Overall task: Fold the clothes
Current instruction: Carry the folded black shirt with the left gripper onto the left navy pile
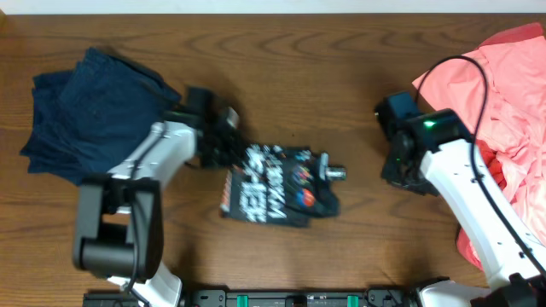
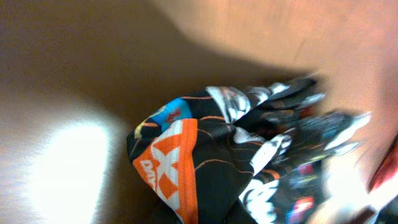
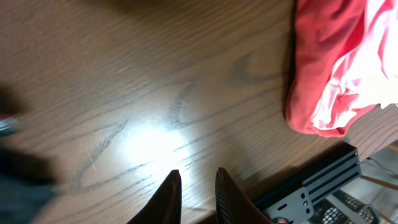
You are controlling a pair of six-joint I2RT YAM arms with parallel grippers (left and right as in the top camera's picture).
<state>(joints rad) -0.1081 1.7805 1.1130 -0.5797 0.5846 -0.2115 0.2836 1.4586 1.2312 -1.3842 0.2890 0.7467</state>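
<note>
Black T-shirt point(image 1: 273, 183) lay crumpled at centre frame; left gripper point(image 1: 223, 141) was closed at its left edge (grip unclear), right gripper point(image 3: 198, 175) barely parted, empty.

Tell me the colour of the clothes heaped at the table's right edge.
The heap is salmon pink, clearest in the overhead view.

T-shirt point(image 1: 271, 189) lettering — illegible (blurred)

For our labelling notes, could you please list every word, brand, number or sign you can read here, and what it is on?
Black T-shirt, white lettering: too small overhead, blurred in the left wrist view; unreadable.
Orange logo patch on it: a white "X" shows; the rest is blurred.
No other text is visible.
</note>
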